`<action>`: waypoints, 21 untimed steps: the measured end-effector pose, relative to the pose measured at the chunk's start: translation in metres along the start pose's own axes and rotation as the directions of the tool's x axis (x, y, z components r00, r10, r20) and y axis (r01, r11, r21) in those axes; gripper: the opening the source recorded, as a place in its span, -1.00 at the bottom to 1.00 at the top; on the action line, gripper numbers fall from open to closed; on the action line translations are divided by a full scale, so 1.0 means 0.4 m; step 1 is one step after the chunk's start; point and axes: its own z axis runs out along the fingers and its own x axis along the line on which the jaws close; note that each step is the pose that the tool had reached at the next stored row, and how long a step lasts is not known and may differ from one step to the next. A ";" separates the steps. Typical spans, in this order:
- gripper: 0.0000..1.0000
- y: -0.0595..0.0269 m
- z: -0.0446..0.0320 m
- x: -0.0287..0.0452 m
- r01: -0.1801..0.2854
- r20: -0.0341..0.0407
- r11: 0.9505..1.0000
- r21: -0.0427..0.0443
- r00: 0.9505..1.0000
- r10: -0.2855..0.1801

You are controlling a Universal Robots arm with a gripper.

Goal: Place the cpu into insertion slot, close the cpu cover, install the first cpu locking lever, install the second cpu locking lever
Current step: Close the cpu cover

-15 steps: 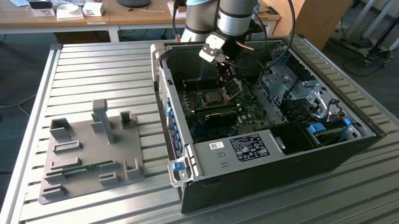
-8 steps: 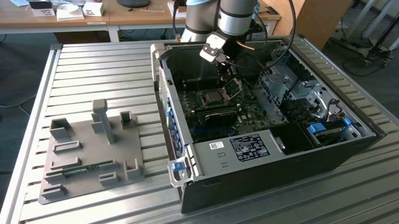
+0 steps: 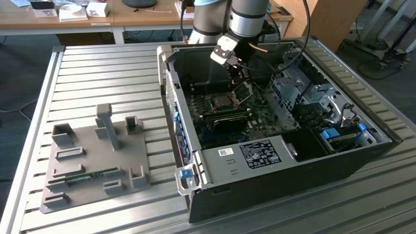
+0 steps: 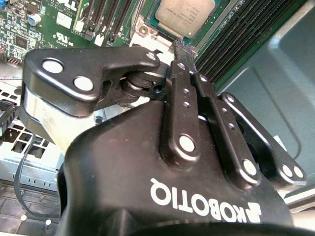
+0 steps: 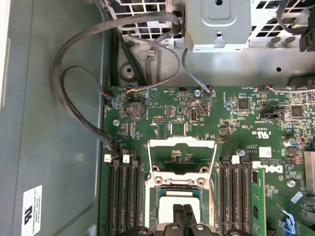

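A slatted metal table (image 3: 104, 73) carries an open computer case (image 3: 286, 170), with a grey fixture plate (image 3: 87, 146) beside it on the exterior view's left. The arm reaches down into the case, and the gripper (image 3: 238, 83) hangs above the green motherboard (image 5: 236, 123). The cpu (image 4: 184, 14) lies flat in the insertion slot (image 5: 155, 199), silvery top upward, between two banks of black memory slots (image 5: 123, 196). The cpu cover (image 5: 182, 143) is swung open and tilted back from the slot, with the board visible through its window. In the second wrist view the fingers (image 4: 179, 98) are brought together, tips just over the cpu's near edge — they pinch nothing; whether they touch it cannot be determined
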 end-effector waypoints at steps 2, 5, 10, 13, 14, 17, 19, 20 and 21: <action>-0.79 0.000 0.000 0.000 0.000 0.000 1.000 0.000 1.000 0.000; -0.79 0.002 0.000 0.000 0.000 0.000 1.000 0.000 1.000 0.000; -0.79 0.013 0.001 0.000 0.000 0.000 1.000 0.000 1.000 0.000; -0.79 0.024 0.001 0.000 0.000 0.000 1.000 0.000 1.000 0.000; -0.79 0.028 0.002 0.000 0.000 0.000 1.000 0.000 1.000 0.000; -0.79 0.041 0.002 0.000 0.000 0.000 1.000 0.000 1.000 0.000; -0.79 0.051 0.003 0.000 0.000 0.000 1.000 0.000 1.000 0.000; -0.79 0.056 0.003 0.000 0.000 0.000 1.000 0.000 1.000 0.000; -0.79 0.061 0.003 0.000 0.000 0.000 1.000 0.000 1.000 0.000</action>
